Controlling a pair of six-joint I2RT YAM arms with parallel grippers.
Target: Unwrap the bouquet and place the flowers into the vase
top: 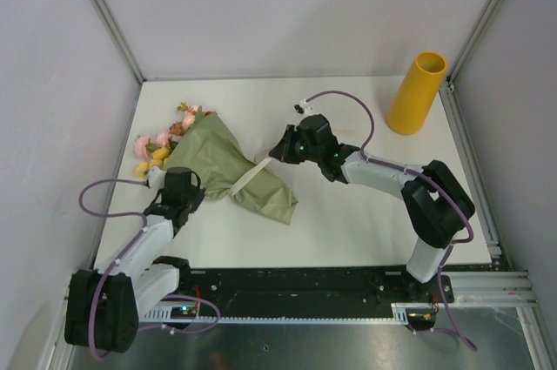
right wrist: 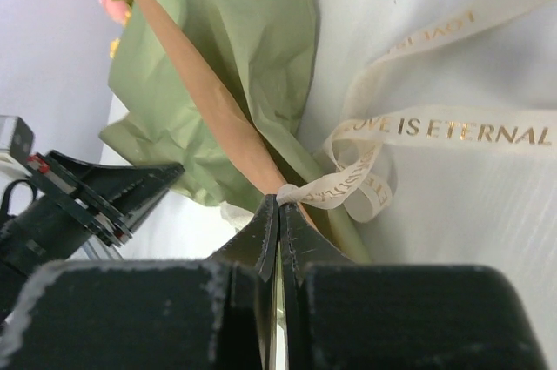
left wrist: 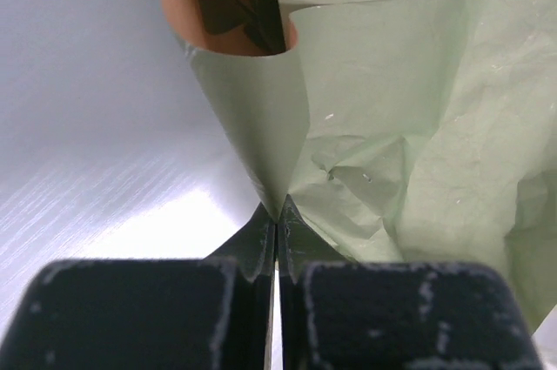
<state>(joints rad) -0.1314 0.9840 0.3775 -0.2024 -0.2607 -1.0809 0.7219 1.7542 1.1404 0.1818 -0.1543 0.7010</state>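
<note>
Untying step, I'd say: right gripper (right wrist: pixel 278 209) pinches the ribbon (right wrist: pixel 452 131) by the knot, left gripper (left wrist: pixel 277 224) nips the paper (left wrist: pixel 418 126) of the bouquet (top: pixel 218 161) lying between them. Next calls for a steady pull apart. The vase (top: pixel 416 96) stands well beyond the right gripper.

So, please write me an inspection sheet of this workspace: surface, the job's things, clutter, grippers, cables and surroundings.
surface: white table, no spills seen.
job's things: paper-wrapped bouquet, olive-green outside, lying on its side; pink, yellow and brown flowers at its far-left end; mustard-yellow cylinder vase upright at the far right corner, apart.
clutter: nothing seen.
grippers: left gripper, jaws shut on the green paper's edge; right gripper, jaws shut on the cream ribbon with gold lettering.
cables: purple cable looping beside the left arm; another arching over the right arm.
surroundings: pale walls with metal frame posts.
</note>
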